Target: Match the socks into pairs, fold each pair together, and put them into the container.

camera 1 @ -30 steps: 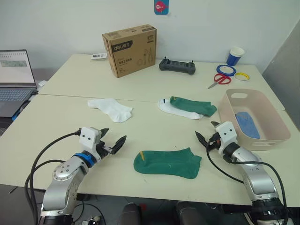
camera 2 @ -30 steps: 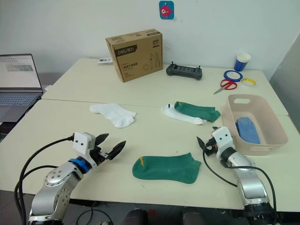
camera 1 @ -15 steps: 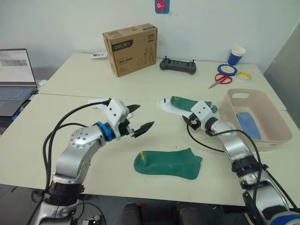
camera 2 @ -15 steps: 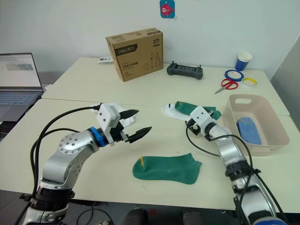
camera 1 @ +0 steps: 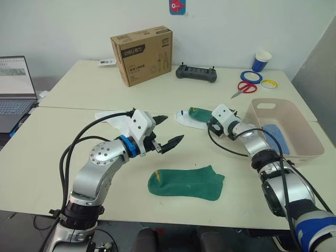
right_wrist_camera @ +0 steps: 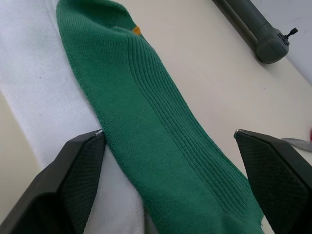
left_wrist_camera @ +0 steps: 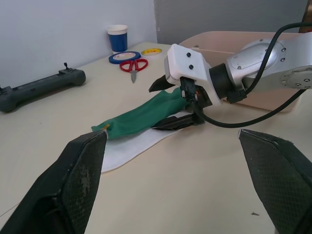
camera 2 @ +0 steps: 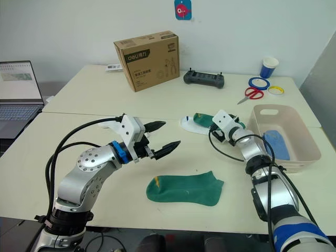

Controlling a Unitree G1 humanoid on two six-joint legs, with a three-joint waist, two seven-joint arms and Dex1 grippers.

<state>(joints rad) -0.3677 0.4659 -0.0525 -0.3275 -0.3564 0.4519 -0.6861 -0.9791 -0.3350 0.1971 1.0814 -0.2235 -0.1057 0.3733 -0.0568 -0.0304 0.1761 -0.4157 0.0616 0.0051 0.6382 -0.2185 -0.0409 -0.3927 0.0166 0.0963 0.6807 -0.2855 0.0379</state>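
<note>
One dark green sock [camera 1: 186, 182] lies flat near the table's front edge. A second green sock [right_wrist_camera: 161, 117] rests on a white sock [right_wrist_camera: 48, 112] in mid-table. My right gripper [camera 1: 211, 125] is open at that sock's right end, its fingers [right_wrist_camera: 63, 185] astride the green fabric. Open and empty, my left gripper [camera 1: 169, 129] hovers above the table between the two green socks. Another white sock [camera 1: 113, 116] lies behind my left arm, partly hidden. The pink container [camera 1: 294, 152] at the right holds a light blue sock [camera 1: 273, 134].
A cardboard box [camera 1: 142, 55], a black controller [camera 1: 196, 73], red scissors [camera 1: 242, 89], tape rolls [camera 1: 250, 76] and a blue cup [camera 1: 261, 60] line the far side. A laptop [camera 1: 13, 92] stands at the far left.
Both arms have moved away from the front edge. The right gripper has reached the stacked green and white socks, and the left gripper has swung right over the table's middle.
</note>
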